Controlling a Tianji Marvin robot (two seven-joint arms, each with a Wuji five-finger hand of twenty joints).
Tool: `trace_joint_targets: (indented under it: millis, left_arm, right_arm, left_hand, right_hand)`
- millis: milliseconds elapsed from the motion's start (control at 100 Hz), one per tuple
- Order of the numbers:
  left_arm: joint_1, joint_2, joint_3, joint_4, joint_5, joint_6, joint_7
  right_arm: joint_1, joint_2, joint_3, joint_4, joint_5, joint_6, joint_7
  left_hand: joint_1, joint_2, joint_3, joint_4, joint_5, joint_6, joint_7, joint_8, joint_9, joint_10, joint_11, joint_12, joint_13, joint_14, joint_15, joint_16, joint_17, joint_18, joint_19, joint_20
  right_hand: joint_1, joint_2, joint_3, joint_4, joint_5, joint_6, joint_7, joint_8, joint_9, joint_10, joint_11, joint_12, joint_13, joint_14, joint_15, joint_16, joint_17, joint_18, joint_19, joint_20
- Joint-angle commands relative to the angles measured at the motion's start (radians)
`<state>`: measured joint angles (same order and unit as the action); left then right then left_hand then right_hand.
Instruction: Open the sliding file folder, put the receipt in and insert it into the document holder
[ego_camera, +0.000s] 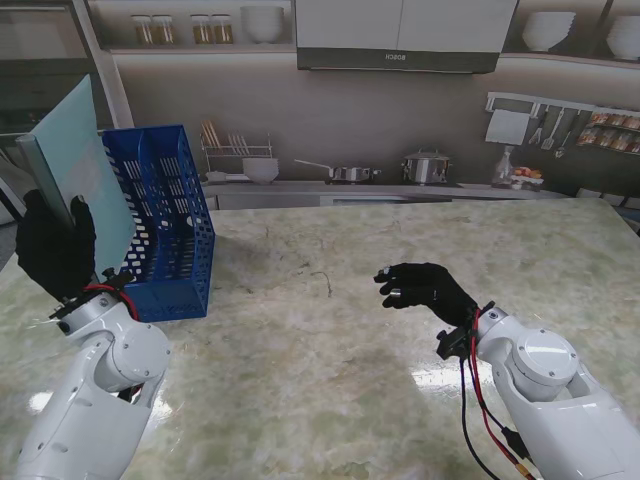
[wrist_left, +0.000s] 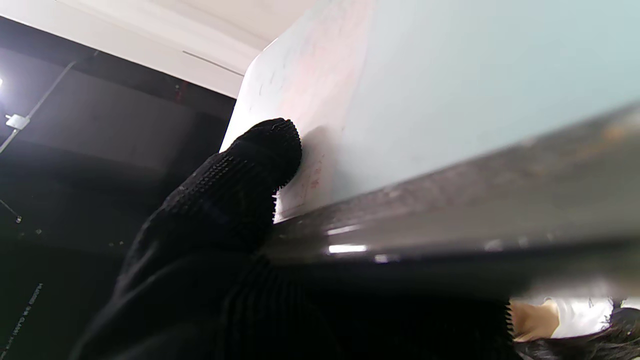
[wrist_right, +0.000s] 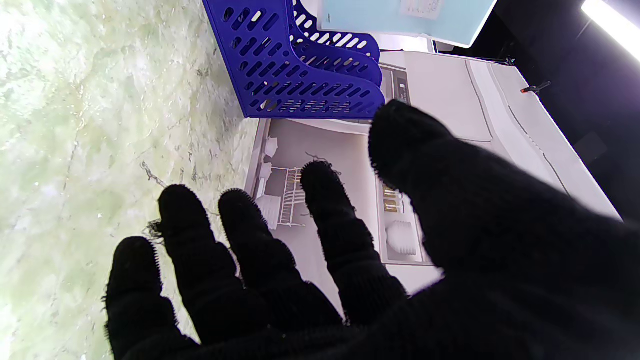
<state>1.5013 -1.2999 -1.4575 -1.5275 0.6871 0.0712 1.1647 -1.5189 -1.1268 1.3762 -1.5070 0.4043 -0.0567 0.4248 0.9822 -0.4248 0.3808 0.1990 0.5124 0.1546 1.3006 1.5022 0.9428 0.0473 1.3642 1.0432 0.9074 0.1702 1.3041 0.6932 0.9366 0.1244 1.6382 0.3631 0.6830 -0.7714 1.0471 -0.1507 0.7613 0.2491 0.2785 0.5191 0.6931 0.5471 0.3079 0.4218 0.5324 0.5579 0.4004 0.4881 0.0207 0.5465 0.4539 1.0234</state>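
Observation:
My left hand, in a black glove, is shut on the pale blue file folder and holds it upright in the air at the left, beside the blue document holder. The left wrist view fills with the folder's face, its dark spine bar and my thumb pressed on it. A white receipt shows through the folder in the right wrist view. My right hand hovers open over the table's middle, fingers spread, holding nothing.
The document holder stands on the marble table at the far left, its slots facing up. Behind the table runs a kitchen backdrop with a dish rack and pots.

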Motion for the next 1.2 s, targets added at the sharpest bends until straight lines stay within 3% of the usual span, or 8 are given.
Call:
trace_joint_targets:
  millis: [0,580,650,880,1190]
  left_arm:
    - [-0.019,-0.007,0.003,0.007,0.005,0.006,0.007]
    - [-0.117,-0.019,0.038,0.137,-0.018,0.022,0.041]
    - [-0.134,-0.019,0.039,0.161,-0.017,0.028,0.049]
    - [-0.190,-0.022,0.049,0.234,-0.029,0.045,0.048]
    - [-0.266,-0.042,0.090,0.338,-0.075,0.029,0.081]
  right_arm:
    - [-0.005,-0.005,-0.002,0.003,0.001,0.013,0.005]
    - [0.007,-0.008,-0.004,0.025,0.007,0.013,0.008]
    - [0.009,-0.008,-0.005,0.030,0.008,0.014,0.009]
    - [0.013,-0.009,-0.008,0.035,0.010,0.020,0.010]
    - [0.018,-0.009,-0.006,0.038,0.008,0.029,0.013]
  left_hand:
    - [0.135,0.109,0.030,-0.012,-0.024,-0.050,-0.012,0.058,-0.014,-0.168,-0.033,-0.007,-0.029,-0.020,-0.018,-0.013,-0.002,-0.121,-0.006,-0.025]
    - [0.136,0.140,-0.019,-0.053,-0.057,-0.105,-0.018,0.068,-0.037,-0.211,-0.058,-0.030,-0.064,-0.035,-0.074,-0.025,-0.029,-0.130,-0.088,-0.029]
    - [0.140,0.145,-0.034,-0.062,-0.062,-0.116,-0.017,0.068,-0.040,-0.218,-0.062,-0.032,-0.059,-0.068,-0.086,-0.029,-0.032,-0.136,-0.100,-0.029]
    - [0.141,0.156,-0.054,-0.078,-0.073,-0.136,-0.017,0.068,-0.048,-0.230,-0.075,-0.042,-0.068,-0.075,-0.107,-0.034,-0.039,-0.141,-0.128,-0.033]
    - [0.150,0.166,-0.071,-0.087,-0.083,-0.139,-0.017,0.068,-0.055,-0.233,-0.080,-0.050,-0.081,-0.078,-0.123,-0.038,-0.044,-0.141,-0.150,-0.037]
  right_hand:
    - [-0.013,-0.050,0.026,0.012,0.001,-0.040,0.012,-0.008,0.001,-0.003,-0.005,-0.007,0.004,0.001,-0.006,-0.003,0.001,0.014,-0.010,0.025]
    - [-0.014,-0.057,0.030,0.012,0.003,-0.058,0.019,-0.012,0.006,-0.019,-0.005,-0.008,0.005,-0.011,-0.007,-0.005,0.003,0.012,-0.011,0.025]
    - [-0.015,-0.060,0.031,0.011,0.003,-0.057,0.020,-0.013,0.006,-0.020,-0.005,-0.009,0.005,-0.012,-0.008,-0.006,0.003,0.011,-0.011,0.025]
    - [-0.016,-0.062,0.033,0.011,0.005,-0.063,0.022,-0.016,0.009,-0.020,-0.004,-0.010,0.004,-0.013,-0.011,-0.008,0.003,0.010,-0.012,0.023]
    - [-0.018,-0.064,0.034,0.010,0.004,-0.065,0.025,-0.021,0.008,-0.021,-0.004,-0.011,0.005,-0.013,-0.010,-0.009,0.003,0.010,-0.012,0.023]
